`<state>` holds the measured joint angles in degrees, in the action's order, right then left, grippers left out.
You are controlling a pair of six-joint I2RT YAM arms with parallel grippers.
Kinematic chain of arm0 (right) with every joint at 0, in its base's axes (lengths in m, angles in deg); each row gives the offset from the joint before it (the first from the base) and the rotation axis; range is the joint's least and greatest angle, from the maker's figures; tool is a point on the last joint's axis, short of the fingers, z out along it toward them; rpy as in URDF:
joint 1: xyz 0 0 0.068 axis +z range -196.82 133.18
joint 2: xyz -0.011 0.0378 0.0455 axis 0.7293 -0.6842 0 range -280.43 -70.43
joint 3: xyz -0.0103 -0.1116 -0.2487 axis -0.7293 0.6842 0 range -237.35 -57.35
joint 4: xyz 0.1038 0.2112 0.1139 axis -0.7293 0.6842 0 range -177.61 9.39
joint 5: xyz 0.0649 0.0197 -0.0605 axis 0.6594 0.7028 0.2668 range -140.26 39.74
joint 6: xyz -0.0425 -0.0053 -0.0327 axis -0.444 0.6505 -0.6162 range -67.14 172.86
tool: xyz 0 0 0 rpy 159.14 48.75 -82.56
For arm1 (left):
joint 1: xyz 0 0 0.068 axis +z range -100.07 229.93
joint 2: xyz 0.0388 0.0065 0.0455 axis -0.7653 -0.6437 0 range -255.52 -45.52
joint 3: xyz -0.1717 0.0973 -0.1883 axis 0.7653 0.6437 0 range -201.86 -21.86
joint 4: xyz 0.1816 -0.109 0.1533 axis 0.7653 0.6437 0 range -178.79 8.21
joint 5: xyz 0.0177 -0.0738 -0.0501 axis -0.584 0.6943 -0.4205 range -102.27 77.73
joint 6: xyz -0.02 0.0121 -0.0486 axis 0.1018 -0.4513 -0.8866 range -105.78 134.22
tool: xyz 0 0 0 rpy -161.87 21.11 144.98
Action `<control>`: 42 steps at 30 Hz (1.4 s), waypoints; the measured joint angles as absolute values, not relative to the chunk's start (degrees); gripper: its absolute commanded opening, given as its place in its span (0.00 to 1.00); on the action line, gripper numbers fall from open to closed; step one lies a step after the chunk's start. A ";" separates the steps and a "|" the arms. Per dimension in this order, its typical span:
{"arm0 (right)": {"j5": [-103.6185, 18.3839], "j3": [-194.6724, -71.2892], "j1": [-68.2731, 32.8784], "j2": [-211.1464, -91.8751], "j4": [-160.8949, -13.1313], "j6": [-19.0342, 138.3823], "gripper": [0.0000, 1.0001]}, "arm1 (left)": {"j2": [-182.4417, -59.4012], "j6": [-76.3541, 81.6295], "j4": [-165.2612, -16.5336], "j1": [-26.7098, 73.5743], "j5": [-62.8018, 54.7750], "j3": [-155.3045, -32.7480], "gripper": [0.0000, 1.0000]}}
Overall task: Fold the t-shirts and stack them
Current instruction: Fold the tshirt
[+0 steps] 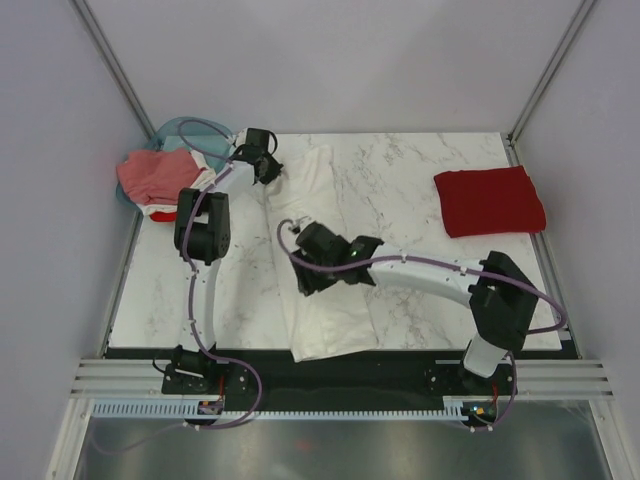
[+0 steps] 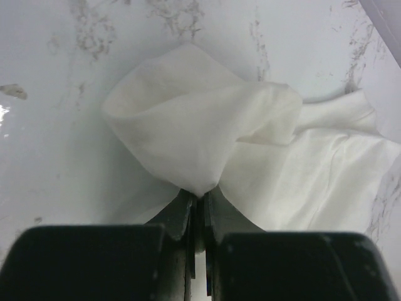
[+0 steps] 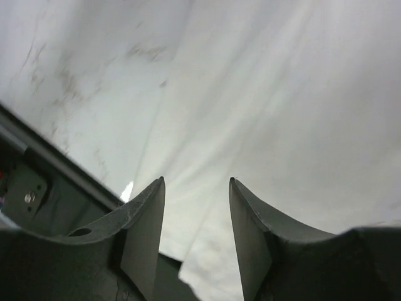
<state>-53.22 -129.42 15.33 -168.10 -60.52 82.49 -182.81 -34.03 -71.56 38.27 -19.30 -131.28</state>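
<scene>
On the white marble-patterned table point(image 1: 420, 180), the right arm reaches across from the right and lies over the near half of the long white cotton t-shirt point(image 1: 335, 320), covering part of it. The right gripper point(image 1: 308, 280) hangs above the cloth with its fingers apart, and the wrist view shows nothing between them. The shirt is plain, smooth white fabric gathered into a narrow strip with soft lengthwise creases. Its long axis runs from the table's near edge away toward the far side, leaning slightly right at the near end.

At the far end, the left gripper point(image 1: 268, 170) is clamped on a bunched fold of the shirt, and its wrist view shows the cloth ballooning out beyond the closed fingers. Bare table lies on both sides of the strip.

Farther left, at the far-left corner, stands a teal translucent plastic basket point(image 1: 185, 130) with a crumpled pinkish-red and white t-shirt heap point(image 1: 155, 175) lying on it, just beside the left arm. Well apart at the far right lies a dark red cotton t-shirt point(image 1: 490, 200), folded into a neat rectangle.
</scene>
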 measured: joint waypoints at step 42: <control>-44.65 -103.17 -12.91 -157.91 -75.03 85.28 0.57 | -126.51 -24.28 -74.25 23.21 -22.47 -76.12 0.98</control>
<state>-44.65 -103.17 -12.91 -157.91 -75.03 85.28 -126.51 -24.28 -74.25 23.21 -22.47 -76.12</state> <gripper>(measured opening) 0.561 0.990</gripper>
